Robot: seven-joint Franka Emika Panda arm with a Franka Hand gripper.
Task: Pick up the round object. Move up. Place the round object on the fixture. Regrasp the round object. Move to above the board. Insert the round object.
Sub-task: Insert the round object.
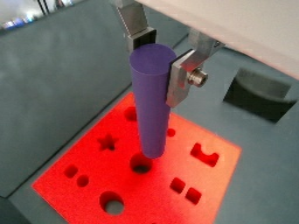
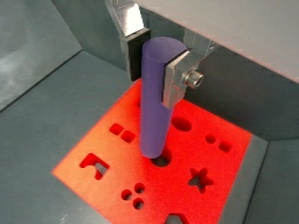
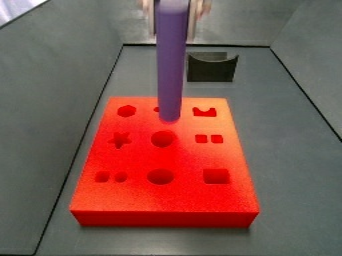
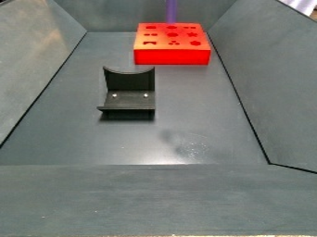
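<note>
- The gripper point(image 1: 156, 59) is above the board point(image 3: 94, 185) and holds the round object point(image 1: 147, 101) upright, with the 2 silver fingers point(image 2: 176, 77) closed on its upper part.
- In both wrist views the lower end of the round object point(image 2: 156, 114) stands at a round hole point(image 1: 142, 164) of the board. I cannot tell if the tip is already inside the hole or only over its mouth.
- Main risk — the tip meets the rim of the hole and not the opening. The cause would be a small side offset or a little tilt of this long, slim piece; then it jams, or pushes the board aside.
- Second risk: the round object slides up between the pads when it is pressed down, because its surface is smooth and the grip is only near the top.
- In a side view the round object point(image 3: 171, 55) is over the top row of the board. The hexagon hole point(image 3: 127, 109) lies at 9 o'clock from its tip and a notched hole point(image 3: 205, 111) at 3 o'clock — a drift to these can give a wrong seat.
- The fixture point(image 4: 128, 92) is well apart from the board point(image 4: 173, 57), so it does not block the descent.
- The grey walls of the bin point(image 4: 44, 83) are near the board's sides. The open room is mostly straight up and down, and over the dark floor toward the fixture.
</note>
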